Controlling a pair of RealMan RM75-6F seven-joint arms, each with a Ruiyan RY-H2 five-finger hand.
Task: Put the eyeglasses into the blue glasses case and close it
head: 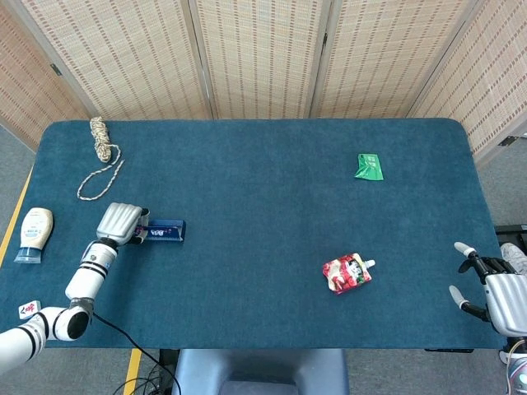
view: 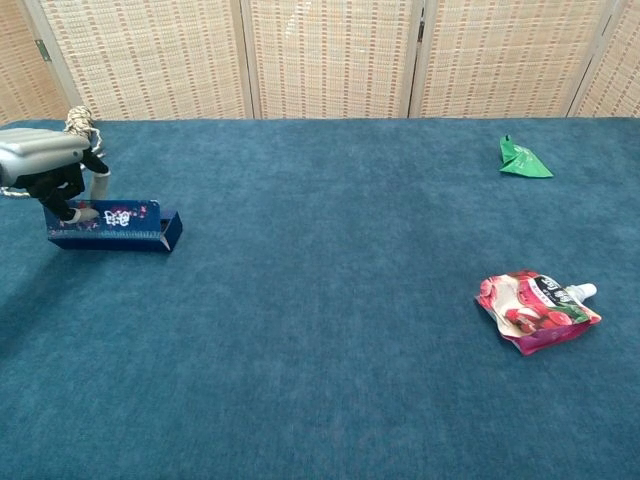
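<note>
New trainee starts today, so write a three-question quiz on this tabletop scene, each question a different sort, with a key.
1. True or false: the left hand has its fingers on the blue glasses case.
2. Which thing lies closest to the right hand? A) the coiled rope B) the green packet C) the red spouted pouch
3. Fill in: near the table's left edge in the head view, the squeeze bottle lies above a small white ____.

Key: 1 true; 2 C; 3 tile.
</note>
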